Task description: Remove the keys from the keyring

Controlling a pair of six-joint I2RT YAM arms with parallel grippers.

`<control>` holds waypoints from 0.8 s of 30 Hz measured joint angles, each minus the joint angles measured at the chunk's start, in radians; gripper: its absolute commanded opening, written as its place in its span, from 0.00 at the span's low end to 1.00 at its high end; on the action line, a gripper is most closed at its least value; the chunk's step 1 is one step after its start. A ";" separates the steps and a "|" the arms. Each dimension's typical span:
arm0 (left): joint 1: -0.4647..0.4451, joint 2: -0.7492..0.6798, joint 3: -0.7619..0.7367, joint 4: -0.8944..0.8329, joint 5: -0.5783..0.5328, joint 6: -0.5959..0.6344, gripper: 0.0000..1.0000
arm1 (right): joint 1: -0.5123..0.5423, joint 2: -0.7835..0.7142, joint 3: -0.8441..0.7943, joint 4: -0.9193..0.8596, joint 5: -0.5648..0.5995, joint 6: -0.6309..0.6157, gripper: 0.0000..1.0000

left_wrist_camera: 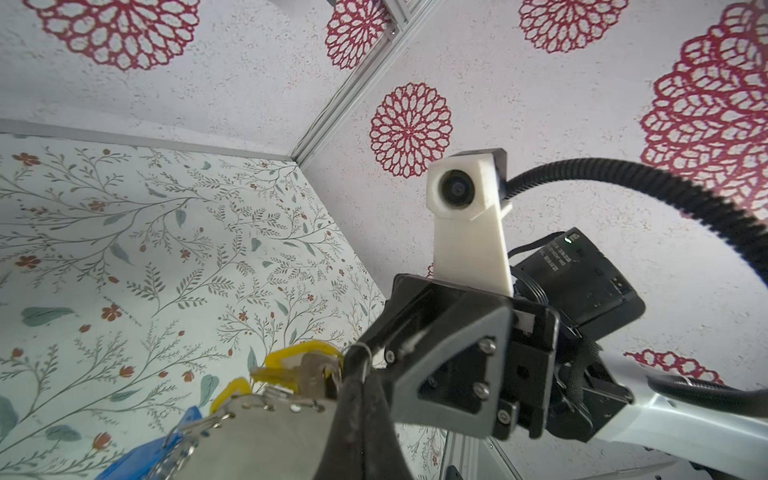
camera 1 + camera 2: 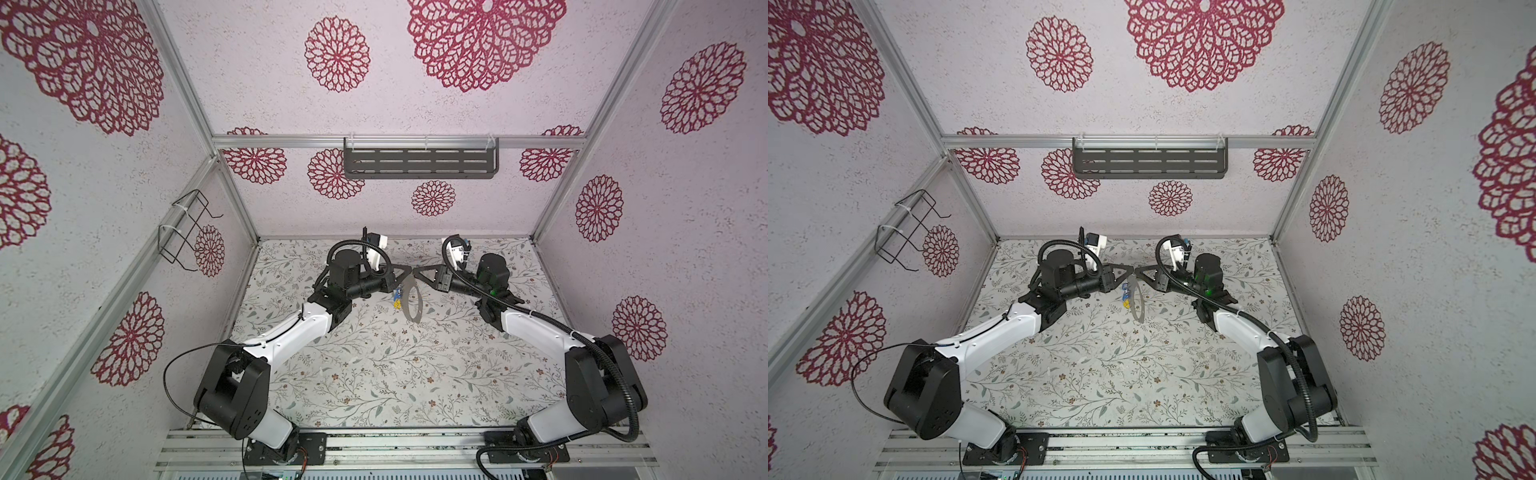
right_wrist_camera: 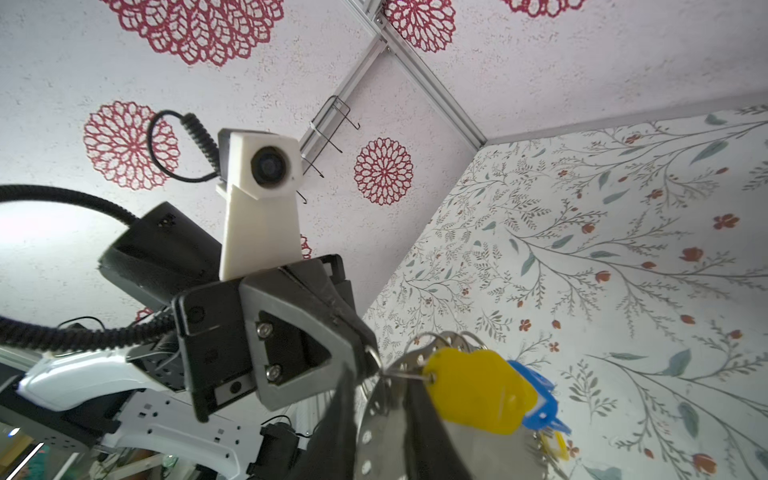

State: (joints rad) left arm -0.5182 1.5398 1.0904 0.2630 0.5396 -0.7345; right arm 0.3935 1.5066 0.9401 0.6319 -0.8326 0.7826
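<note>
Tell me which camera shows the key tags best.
The right wrist view: the key tags hang close, yellow over blue, unblocked. The left wrist view shows only their edges behind the keyring; both top views show tiny specks.

left arm: elbow bent, reaching from lower left to frame centre | left hand (image 2: 408,270): clamped on keyring (image 2: 412,320) rim | right arm: mirrored from lower right | right hand (image 2: 416,271): jaws slightly parted, tip-to-tip with left
</note>
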 measured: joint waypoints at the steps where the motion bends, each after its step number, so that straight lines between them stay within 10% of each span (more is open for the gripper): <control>1: 0.002 0.005 0.026 -0.037 0.010 0.010 0.00 | -0.002 -0.005 0.001 -0.027 0.008 -0.017 0.39; 13: 0.035 0.021 0.109 -0.097 0.241 0.075 0.00 | -0.152 -0.200 -0.003 -0.303 0.126 -0.266 0.52; 24: 0.050 0.059 0.191 -0.108 0.370 0.069 0.00 | -0.068 -0.138 0.044 -0.470 0.156 -0.469 0.60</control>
State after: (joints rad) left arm -0.4683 1.5986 1.2816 0.1551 0.9092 -0.6651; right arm 0.3256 1.3689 0.9840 0.1619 -0.6762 0.3138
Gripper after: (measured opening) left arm 0.044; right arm 0.590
